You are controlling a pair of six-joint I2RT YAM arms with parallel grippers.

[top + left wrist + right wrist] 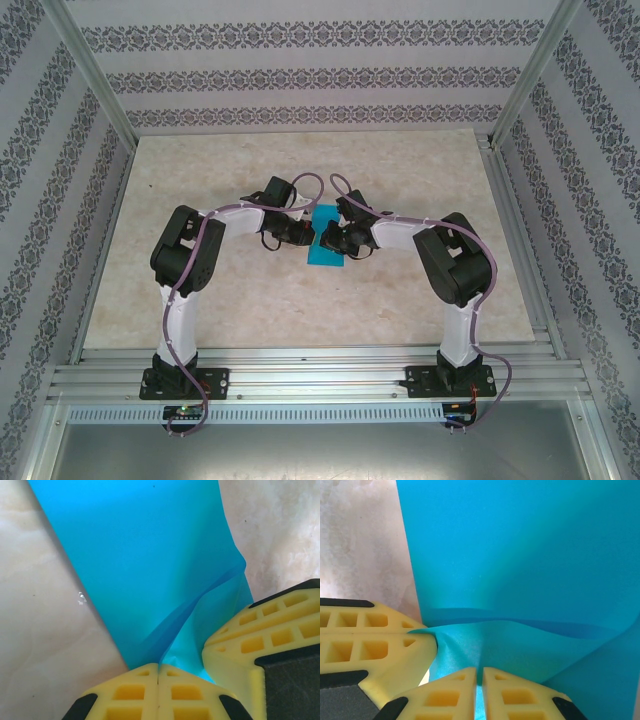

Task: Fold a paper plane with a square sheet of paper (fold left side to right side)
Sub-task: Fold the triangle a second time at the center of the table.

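Observation:
The square sheet of paper is bright cyan-blue and lies mid-table between the two arms. Its middle is lifted into a small fold. My left gripper comes in from the left and is shut on that raised fold; in its own view the yellow fingertips meet at the gripper with a paper ridge running into them. My right gripper comes from the right and is slightly open at the same lifted fold, its tips at the gripper nearly touching. The two grippers sit close together.
The sheet rests on a pale marble-patterned tabletop. Patterned walls and aluminium posts enclose the back and sides. A metal rail with both arm bases runs along the near edge.

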